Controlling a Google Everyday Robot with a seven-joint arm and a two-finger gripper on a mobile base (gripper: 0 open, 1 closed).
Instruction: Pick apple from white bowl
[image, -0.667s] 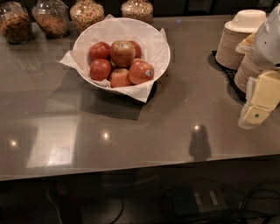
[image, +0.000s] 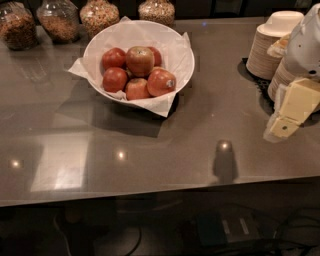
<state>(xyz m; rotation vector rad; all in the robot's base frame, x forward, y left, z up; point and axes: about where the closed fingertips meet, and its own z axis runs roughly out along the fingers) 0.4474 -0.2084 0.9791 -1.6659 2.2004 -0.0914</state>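
The white bowl (image: 182, 52), lined with crumpled white paper, stands on the grey counter at the back left of centre. Several apples lie in it. The apple (image: 139, 60), red with a yellow-green blush, sits on top in the middle. A red apple with a small sticker (image: 161, 82) lies at the front right of the bowl. My gripper (image: 290, 114), with cream-coloured fingers, hangs at the right edge of the view, well to the right of the bowl and above the counter.
Stacks of tan paper bowls (image: 267, 42) stand at the back right on a black mat. Several glass jars of grains (image: 99, 14) line the back edge. The counter's front edge (image: 150, 192) runs across the lower part.
The view is unchanged; the gripper stays at the right edge in about the same place. The bowl and apples have not moved.
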